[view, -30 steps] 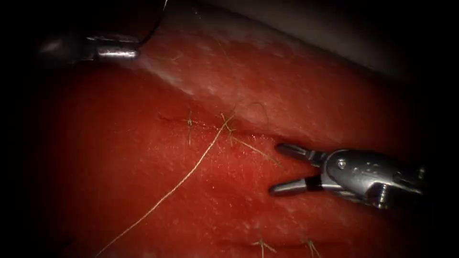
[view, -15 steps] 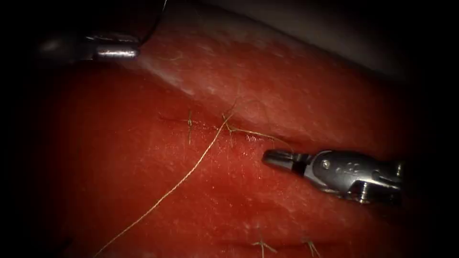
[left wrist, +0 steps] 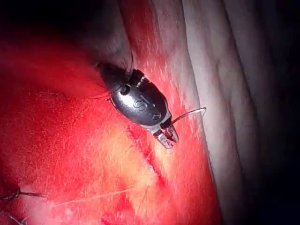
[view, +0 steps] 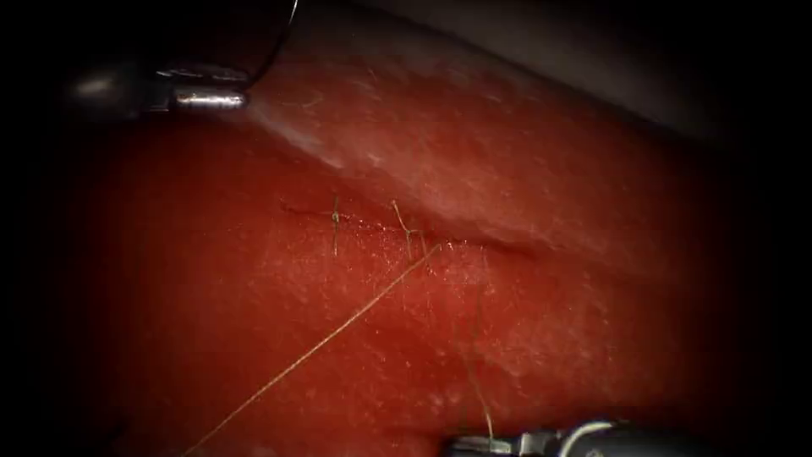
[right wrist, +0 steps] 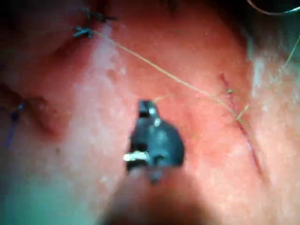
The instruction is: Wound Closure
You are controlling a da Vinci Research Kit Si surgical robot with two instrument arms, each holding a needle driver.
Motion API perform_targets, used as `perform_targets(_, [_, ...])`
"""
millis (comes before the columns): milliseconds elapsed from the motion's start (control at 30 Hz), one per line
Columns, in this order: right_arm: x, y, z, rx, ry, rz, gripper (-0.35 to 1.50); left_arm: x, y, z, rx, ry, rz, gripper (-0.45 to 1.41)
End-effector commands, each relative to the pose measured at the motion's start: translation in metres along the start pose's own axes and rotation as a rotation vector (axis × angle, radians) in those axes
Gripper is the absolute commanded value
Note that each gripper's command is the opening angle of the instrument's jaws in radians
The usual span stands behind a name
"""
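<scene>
**Tissue and cut: needle held clear at upper left, thread held at the bottom edge**

The tissue (view: 550, 169) spreads across the endoscope frame, and the cut (view: 499, 245) is seen running across its middle. Two knotted stitches (view: 336, 218) are set over the left part of the cut.

The left tool (view: 241, 99) is laid almost level at the upper left of the frame, its tip pointed right, well apart from the cut. Its jaws are closed on the needle (view: 283, 34), which arcs up from the tip to the top edge and is not in the tissue. In the left wrist view the same tool (left wrist: 169, 138) is seen above the tissue with the needle (left wrist: 190, 112) curving out of its jaws; where along the curve it is gripped cannot be told.

The right tool (view: 461, 443) is seen at the bottom edge, right of centre, its tip pointed left. Its jaws are closed on the thread (view: 321, 343): one strand is stretched from them up to the cut, and a longer strand runs from the cut to the lower left corner. In the right wrist view, thread is seen leading from the right tool (right wrist: 146, 107) to the cut.
</scene>
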Motion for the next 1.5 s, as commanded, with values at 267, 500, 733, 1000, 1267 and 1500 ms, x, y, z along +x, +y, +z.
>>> perform_targets(267, [0.0053, -0.0027, 0.0021, 0.028, 0.036, 0.004, 0.59, -0.0005, 0.0001, 0.0006, -0.005, -0.002, 0.001, -0.35])
perform_targets(500, [0.0028, 0.0046, 0.0014, -0.119, 0.042, -0.056, 1.35, -0.0008, -0.0001, 0.0003, -0.012, -0.01, -0.002, -0.35])
perform_targets(733, [-0.0009, 0.0111, 0.0, -0.201, 0.023, -0.096, 1.4, -0.0013, -0.0002, 0.0002, -0.02, -0.013, -0.01, -0.35])
perform_targets(1000, [-0.0019, 0.0103, -0.0042, -0.174, 0.009, -0.1, 1.48, -0.0019, -0.0017, -0.0019, -0.025, -0.018, -0.01, -0.35])
perform_targets(1267, [-0.0027, 0.0104, -0.0072, -0.177, 0.05, -0.105, 1.45, -0.0016, -0.0042, -0.0064, 0.019, -0.028, -0.032, -0.35])
perform_targets(1500, [-0.004, 0.0124, -0.0078, -0.221, 0.072, -0.098, 1.43, -0.0019, -0.0061, -0.0096, 0.062, -0.041, -0.053, -0.35])
